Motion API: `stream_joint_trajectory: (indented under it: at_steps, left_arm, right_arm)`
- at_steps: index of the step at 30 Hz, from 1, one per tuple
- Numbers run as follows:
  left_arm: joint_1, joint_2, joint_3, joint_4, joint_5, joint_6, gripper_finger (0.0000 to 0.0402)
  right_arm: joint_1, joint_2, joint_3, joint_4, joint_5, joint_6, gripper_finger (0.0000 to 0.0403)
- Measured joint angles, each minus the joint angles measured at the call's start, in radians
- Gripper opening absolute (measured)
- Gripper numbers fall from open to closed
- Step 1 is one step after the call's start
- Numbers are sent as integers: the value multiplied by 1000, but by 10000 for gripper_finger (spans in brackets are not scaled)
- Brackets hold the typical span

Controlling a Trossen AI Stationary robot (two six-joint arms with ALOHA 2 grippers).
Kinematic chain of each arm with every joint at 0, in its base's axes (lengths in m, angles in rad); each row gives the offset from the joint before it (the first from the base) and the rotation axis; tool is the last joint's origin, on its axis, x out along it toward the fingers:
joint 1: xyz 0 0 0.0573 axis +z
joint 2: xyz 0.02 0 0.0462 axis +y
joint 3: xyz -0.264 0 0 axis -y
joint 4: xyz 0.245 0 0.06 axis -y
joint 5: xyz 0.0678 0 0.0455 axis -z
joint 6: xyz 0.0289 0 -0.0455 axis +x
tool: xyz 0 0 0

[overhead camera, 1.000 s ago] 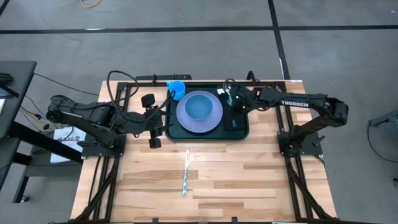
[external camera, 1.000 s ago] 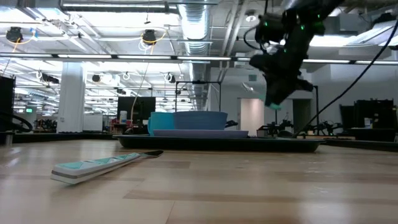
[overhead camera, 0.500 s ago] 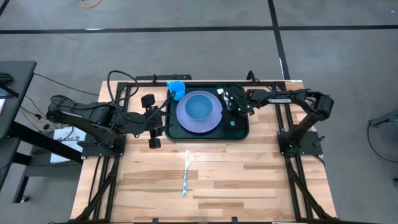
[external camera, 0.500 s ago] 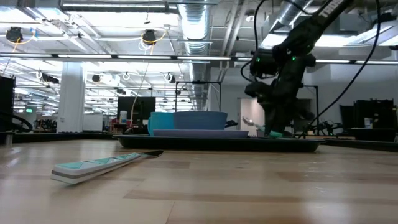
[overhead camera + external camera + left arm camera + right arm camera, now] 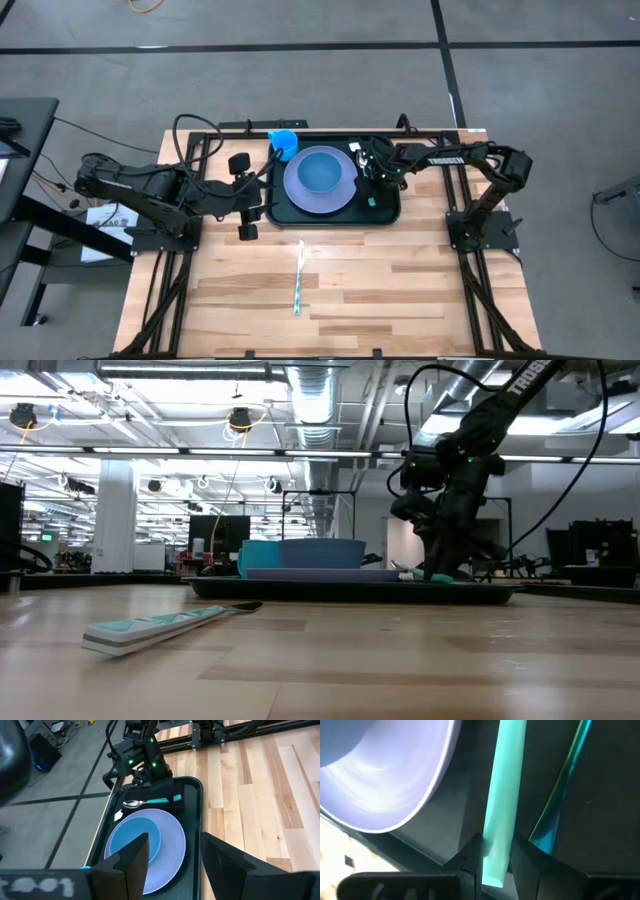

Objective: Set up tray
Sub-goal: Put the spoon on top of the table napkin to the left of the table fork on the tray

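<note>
Tray (image 5: 388, 212): dark, rimmed, at the far middle of my bench (image 5: 400, 290). It holds a lavender plate (image 5: 296, 190) with a blue bowl (image 5: 321, 171) on it. Right end effector (image 5: 372, 172): low over the tray's right part, fingers narrowed on a teal-handled spoon (image 5: 150, 801) lying on a black napkin (image 5: 170, 791). Left end effector (image 5: 246, 195): just left of the tray, fingers partly open, holding nothing. Teal-handled knife (image 5: 298, 276): mid-bench, well apart.

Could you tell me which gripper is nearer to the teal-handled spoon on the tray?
The right. The right gripper is down on the spoon, its fingers closed around the teal handle. The left gripper waits open beside the tray's opposite end, past the plate.
</note>
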Motion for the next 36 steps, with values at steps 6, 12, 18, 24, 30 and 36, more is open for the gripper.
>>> stream_joint_trajectory:
  at_steps: [6, 12, 18, 24, 30, 36]
  left_arm:
    - [0, 0, 0, 0, 4, 0, 167]
    - [0, 0, 0, 0, 17, 0, 167]
    - [0, 0, 0, 0, 17, 0, 167]
    - [0, 0, 0, 2, 17, 0, 167]
    - [0, 0, 0, 5, 16, 0, 167]
    - [0, 0, 0, 8, 16, -5, 167]
  right_arm:
    - [0, 3, 0, -7, -15, 35, 63]
    - [0, 3, 0, -7, -33, 51, 63]
    - [-1, 3, 0, -6, -37, 54, 63]
    - [-17, 3, 0, -1, -37, 55, 63]
    - [-18, 3, 0, 7, -37, 62, 63]
    - [-4, 4, 0, 9, -32, 62, 63]
